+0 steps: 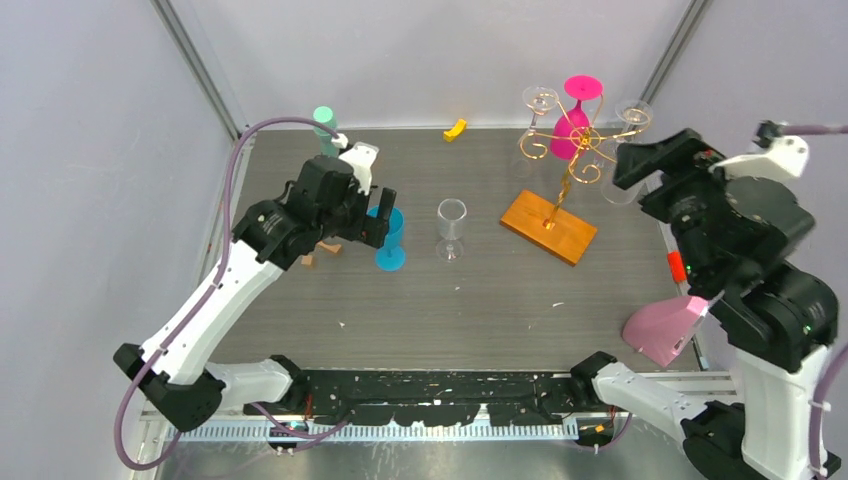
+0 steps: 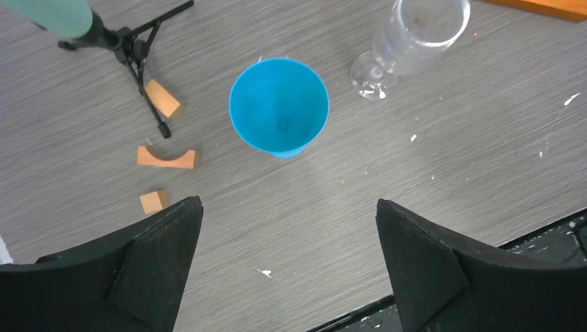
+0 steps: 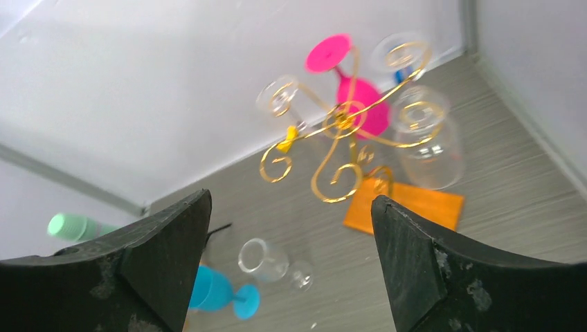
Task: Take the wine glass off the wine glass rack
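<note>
The wine glass rack (image 1: pixel 577 140) is a gold scroll-wire stand on an orange wooden base (image 1: pixel 548 228) at the back right. A pink wine glass (image 3: pixel 360 104) and clear wine glasses (image 3: pixel 429 149) hang upside down from its arms. My right gripper (image 3: pixel 291 197) is open and empty, held high just right of the rack and apart from it. A blue wine glass (image 2: pixel 279 107) and a clear wine glass (image 2: pixel 408 41) stand upright on the table. My left gripper (image 2: pixel 288 202) is open and empty above the table, just near of the blue glass.
A black tripod with a mint-green cylinder (image 1: pixel 325 125) stands at the back left, with small wooden blocks (image 2: pixel 166 158) beside it. A yellow piece (image 1: pixel 455 130) lies by the back wall. A pink object (image 1: pixel 665 328) sits at the table's right edge.
</note>
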